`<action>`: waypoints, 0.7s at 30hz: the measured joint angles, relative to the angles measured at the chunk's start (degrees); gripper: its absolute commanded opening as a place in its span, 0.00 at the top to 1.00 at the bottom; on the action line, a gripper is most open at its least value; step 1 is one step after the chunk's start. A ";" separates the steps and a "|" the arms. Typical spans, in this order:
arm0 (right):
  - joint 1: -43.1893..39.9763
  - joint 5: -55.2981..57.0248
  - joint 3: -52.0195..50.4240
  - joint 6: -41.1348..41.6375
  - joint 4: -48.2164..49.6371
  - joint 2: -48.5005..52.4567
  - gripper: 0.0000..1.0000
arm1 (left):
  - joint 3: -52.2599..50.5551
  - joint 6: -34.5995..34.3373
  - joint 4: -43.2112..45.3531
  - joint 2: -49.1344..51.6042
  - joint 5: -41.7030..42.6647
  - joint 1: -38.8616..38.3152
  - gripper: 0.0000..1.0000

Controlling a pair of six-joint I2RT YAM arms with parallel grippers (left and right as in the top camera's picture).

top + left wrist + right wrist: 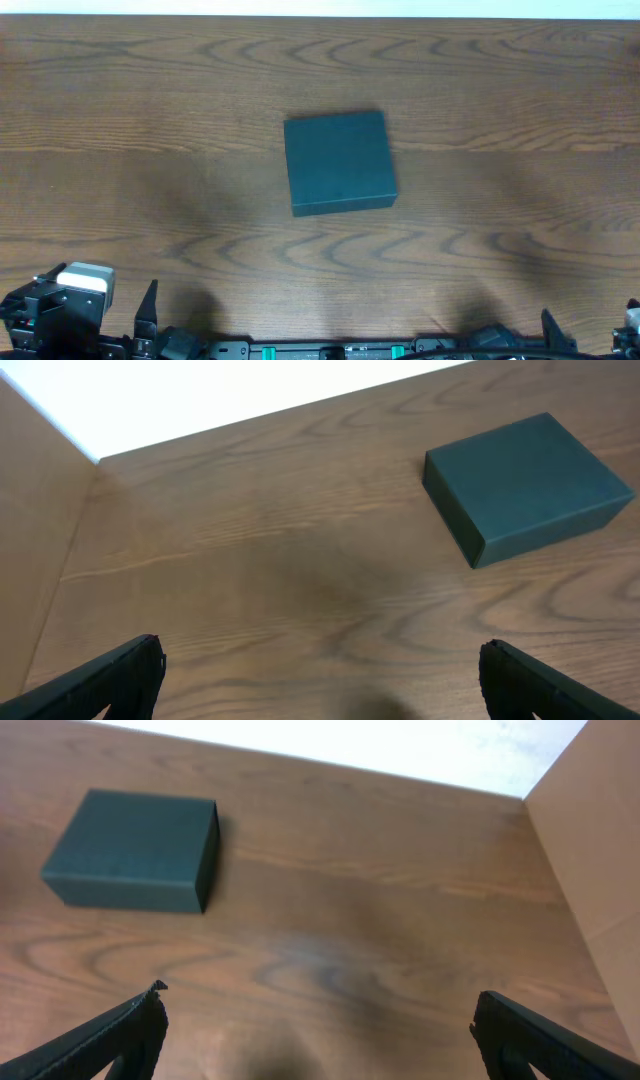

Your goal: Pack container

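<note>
The container [339, 162] is a dark teal-grey square box, lid shut, lying flat at the middle of the wooden table. It also shows at the upper right of the left wrist view [525, 483] and the upper left of the right wrist view [135, 850]. My left gripper [320, 680] is open and empty, high at the table's front left, far from the box. My right gripper [318, 1035] is open and empty at the front right, also far from the box. In the overhead view the grippers show at the bottom edge.
The wooden table [150, 120] spreads all round the box. A brown side wall stands at the left [30, 510] and another at the right [590, 840]. A white band runs along the far edge.
</note>
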 measured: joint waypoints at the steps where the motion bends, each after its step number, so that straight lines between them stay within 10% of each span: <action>1: 0.00 0.00 0.00 0.00 -0.50 0.00 0.01 | 0.00 0.00 0.00 0.00 0.00 0.00 0.02; 21: 0.00 1.64 0.00 0.04 -2.67 0.00 0.01 | 0.00 0.00 0.00 0.00 0.02 0.02 0.02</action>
